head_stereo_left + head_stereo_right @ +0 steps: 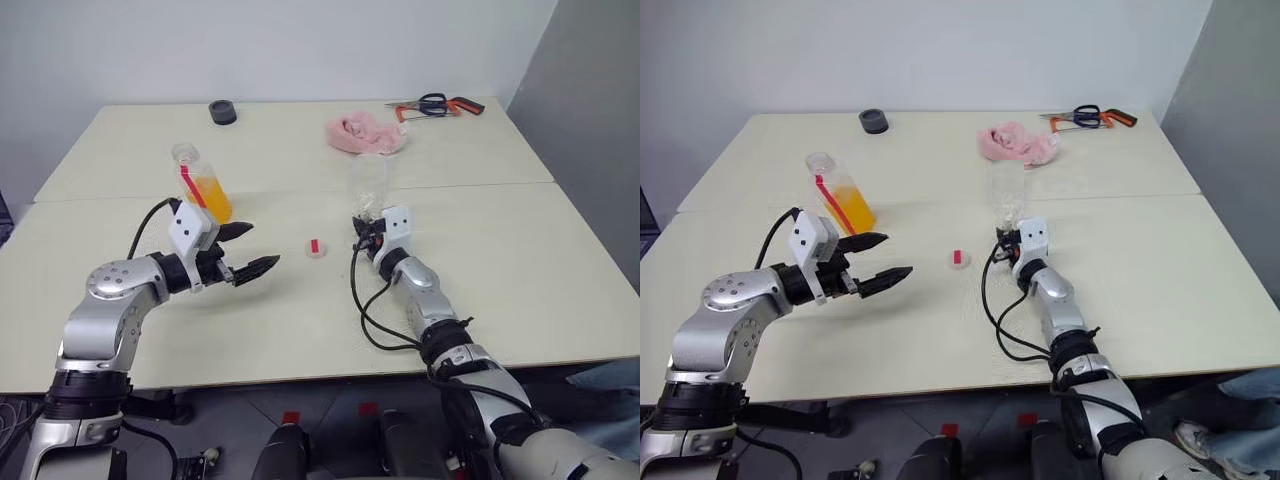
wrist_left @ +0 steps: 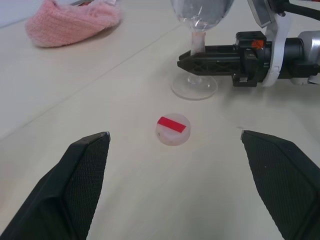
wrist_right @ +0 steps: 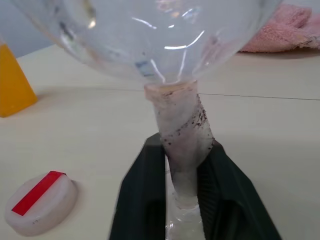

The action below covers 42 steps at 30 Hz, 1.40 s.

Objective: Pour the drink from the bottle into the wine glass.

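Observation:
The bottle (image 1: pixel 199 183) stands uncapped on the left part of the table, with the orange drink (image 1: pixel 214 198) in its lower half. Its white cap (image 2: pixel 172 129), marked with a red stripe, lies on the table between the two arms. My left gripper (image 1: pixel 262 246) hovers open just in front of the bottle and holds nothing. At the table's middle the clear wine glass (image 1: pixel 367 182) stands upright. My right gripper (image 1: pixel 362 230) is shut on its stem (image 3: pixel 181 135), low down near the round foot (image 2: pixel 194 88). The bowl looks empty.
A pink cloth (image 1: pixel 367 134) lies behind the glass. Scissors and an orange-handled tool (image 1: pixel 437 104) sit at the far right corner, and a black round object (image 1: pixel 223 111) at the far left. A seam (image 1: pixel 480 184) runs across between two tabletops.

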{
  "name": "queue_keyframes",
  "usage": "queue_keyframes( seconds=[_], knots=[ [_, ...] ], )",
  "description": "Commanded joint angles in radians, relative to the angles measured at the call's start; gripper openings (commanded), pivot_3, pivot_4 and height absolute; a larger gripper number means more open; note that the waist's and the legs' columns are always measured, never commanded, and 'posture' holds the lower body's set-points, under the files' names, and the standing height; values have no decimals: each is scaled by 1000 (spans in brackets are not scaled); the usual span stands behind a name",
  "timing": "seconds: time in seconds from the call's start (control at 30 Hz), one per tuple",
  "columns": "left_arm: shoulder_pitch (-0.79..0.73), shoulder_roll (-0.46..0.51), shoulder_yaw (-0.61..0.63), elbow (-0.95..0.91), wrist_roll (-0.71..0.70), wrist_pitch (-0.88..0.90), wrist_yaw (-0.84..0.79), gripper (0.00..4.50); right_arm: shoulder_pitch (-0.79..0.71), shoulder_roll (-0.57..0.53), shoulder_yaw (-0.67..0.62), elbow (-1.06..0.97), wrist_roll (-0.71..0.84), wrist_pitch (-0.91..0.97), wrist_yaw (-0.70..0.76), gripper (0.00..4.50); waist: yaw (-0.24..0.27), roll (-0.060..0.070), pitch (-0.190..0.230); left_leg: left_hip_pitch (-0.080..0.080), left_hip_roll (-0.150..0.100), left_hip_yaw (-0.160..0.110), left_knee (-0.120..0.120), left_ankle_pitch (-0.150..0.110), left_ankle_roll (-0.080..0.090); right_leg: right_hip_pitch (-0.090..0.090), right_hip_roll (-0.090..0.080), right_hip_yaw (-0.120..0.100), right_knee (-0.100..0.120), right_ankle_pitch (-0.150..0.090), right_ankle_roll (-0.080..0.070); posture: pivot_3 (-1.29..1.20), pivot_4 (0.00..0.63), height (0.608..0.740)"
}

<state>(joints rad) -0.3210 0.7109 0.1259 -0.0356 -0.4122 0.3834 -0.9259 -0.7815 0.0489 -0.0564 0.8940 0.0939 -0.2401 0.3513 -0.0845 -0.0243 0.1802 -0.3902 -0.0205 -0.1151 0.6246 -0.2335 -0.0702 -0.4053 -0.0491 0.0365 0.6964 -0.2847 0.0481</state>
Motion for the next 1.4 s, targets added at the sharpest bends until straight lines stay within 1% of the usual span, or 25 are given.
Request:
queue_keyframes(
  seconds=[0.03,0.27,0.6,0.63,0.7,0.93,1.0,1.4],
  knots=[
    [3,13,39,-44,-14,-5,8,4500,-69,22,13,53,-3,-38,26,124,-3,0,0,0,0,0,0,0,0,0,0,0,0,0,0,0,150,740],
    [13,16,41,-91,-33,16,11,4500,-115,34,23,156,-16,-57,53,124,-3,0,0,0,1,1,-1,0,0,-1,1,1,0,0,0,0,150,740],
    [-30,11,32,-132,-51,39,8,4500,-111,32,18,182,-15,-71,57,124,-3,0,0,0,1,1,-1,0,0,-1,1,1,0,0,0,0,150,740],
    [-37,10,31,-135,-53,42,8,4500,-110,31,16,181,-13,-70,56,853,-3,0,0,0,1,1,-1,0,0,-1,1,1,0,0,0,0,150,740],
    [-51,7,27,-140,-58,46,9,4500,-110,30,15,180,-13,-70,55,1447,-3,0,0,0,1,1,-1,0,0,-1,1,1,0,0,0,0,150,740],
    [-73,-2,17,-157,-62,58,22,4500,-105,31,15,175,-11,-70,57,3892,-3,0,0,0,1,1,-1,0,0,-1,1,1,0,0,0,0,150,740],
    [-77,-5,16,-162,-62,60,28,4500,-100,30,15,171,-10,-69,58,4488,-3,0,0,0,1,1,-1,0,0,-1,1,1,0,0,0,0,150,740],
    [-111,-9,11,-169,-61,69,48,4500,-82,19,12,160,-6,-58,71,4488,-3,0,0,0,1,1,-1,0,0,-1,1,1,0,0,0,0,150,740]
  ],
)
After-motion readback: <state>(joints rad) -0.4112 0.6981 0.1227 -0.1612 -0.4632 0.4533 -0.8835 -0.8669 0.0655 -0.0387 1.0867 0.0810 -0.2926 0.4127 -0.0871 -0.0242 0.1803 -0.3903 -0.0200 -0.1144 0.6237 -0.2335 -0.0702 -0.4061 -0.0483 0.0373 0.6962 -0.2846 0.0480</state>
